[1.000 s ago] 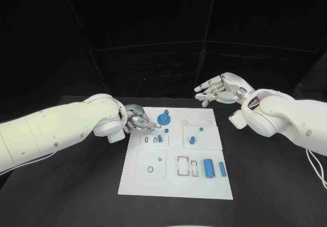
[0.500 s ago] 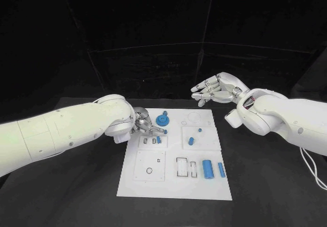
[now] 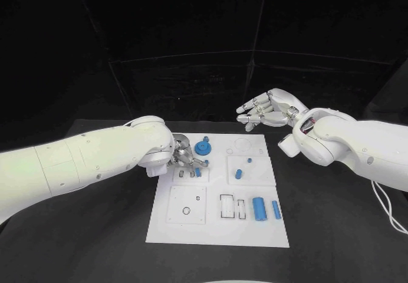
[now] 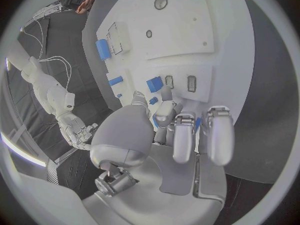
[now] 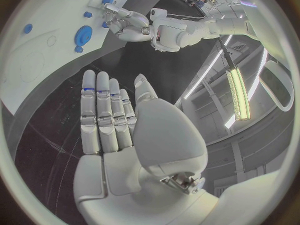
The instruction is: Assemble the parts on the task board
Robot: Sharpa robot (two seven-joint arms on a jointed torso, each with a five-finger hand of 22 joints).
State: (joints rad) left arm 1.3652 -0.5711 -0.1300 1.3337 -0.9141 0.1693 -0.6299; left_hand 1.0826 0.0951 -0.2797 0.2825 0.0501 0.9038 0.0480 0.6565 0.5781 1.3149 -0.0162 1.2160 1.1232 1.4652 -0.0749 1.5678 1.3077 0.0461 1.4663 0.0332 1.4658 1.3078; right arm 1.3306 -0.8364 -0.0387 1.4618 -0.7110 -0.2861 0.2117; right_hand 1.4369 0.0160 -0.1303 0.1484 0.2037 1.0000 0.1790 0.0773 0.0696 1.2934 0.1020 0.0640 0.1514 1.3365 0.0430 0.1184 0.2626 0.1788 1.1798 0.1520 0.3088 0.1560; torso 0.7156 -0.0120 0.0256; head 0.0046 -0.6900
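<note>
Since the picture a second back, the left hand (image 3: 181,154) has barely moved and is still above the task board (image 3: 219,236), over the small slotted block near its far left corner and beside the round blue gear (image 3: 203,148).

A small blue part (image 4: 154,84) lies just ahead of the left fingertips (image 4: 164,107) in the left wrist view, beside two narrow slots (image 4: 190,83). The fingers are curled down close together, and a bit of blue shows near their tips, but I cannot tell whether they pinch anything or merely touch the board. Further along the board lie a short blue peg (image 3: 239,174), a stout blue cylinder (image 3: 259,209) and a slimmer blue pin (image 3: 276,210) near the right edge, and an empty rectangular pocket (image 3: 228,207) beside them.

The right hand (image 3: 267,110) hangs above the table beyond the board's far edge, fingers apart and holding nothing.

My judgement of the risks: the slots are narrow and the part small, so a slightly tilted approach could jam it on a slot's rim or flick it away across the board. The left hand partly hides this corner from the head camera, making misalignment hard to catch. The gear just beside the hand could also be nudged.
</note>
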